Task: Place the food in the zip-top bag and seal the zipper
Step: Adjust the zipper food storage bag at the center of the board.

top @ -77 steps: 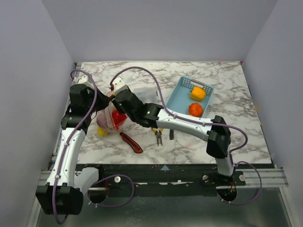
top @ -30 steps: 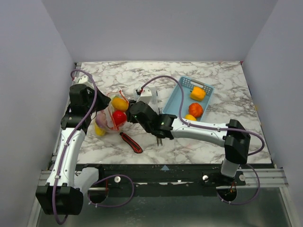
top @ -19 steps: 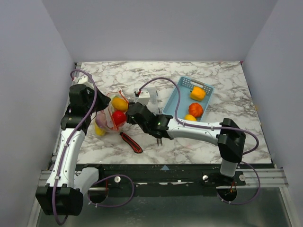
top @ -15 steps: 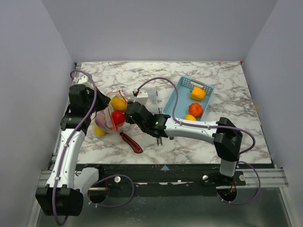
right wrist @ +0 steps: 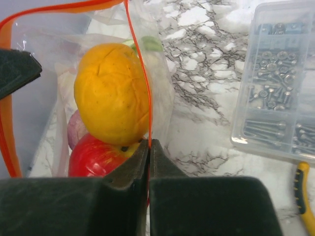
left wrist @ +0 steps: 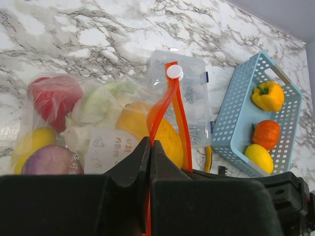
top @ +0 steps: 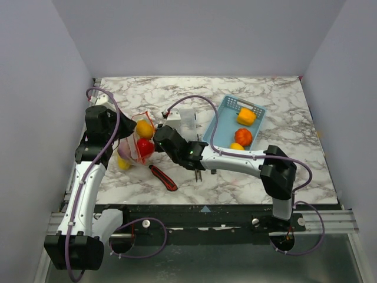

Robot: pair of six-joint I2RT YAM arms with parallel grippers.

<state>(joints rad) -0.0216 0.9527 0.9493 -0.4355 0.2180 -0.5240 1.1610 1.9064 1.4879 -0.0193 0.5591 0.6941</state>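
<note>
Zipper (left wrist: 158,112) pinched by left jaws and right jaws, right arm (top: 235,158) stretched across leftward.

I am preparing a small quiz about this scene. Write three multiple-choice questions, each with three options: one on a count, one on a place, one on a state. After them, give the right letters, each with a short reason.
1. How many toy foods lie in the blue basket?
A) one
B) five
C) three

2. Where is the utility knife?
A) in the basket
B) on the table, nearer to the arm bases than the zip-top bag
C) inside the bag

3. What are the left gripper and the right gripper doing?
A) both are shut on the zipper
B) both stand wide open
C) both hold the knife

Answers:
1 C: a yellow pepper, an orange piece and a yellow piece show there.
2 B: it lies on the marble in front of the bag.
3 A: each wrist view shows closed fingers pinching the red-orange strip.
</note>
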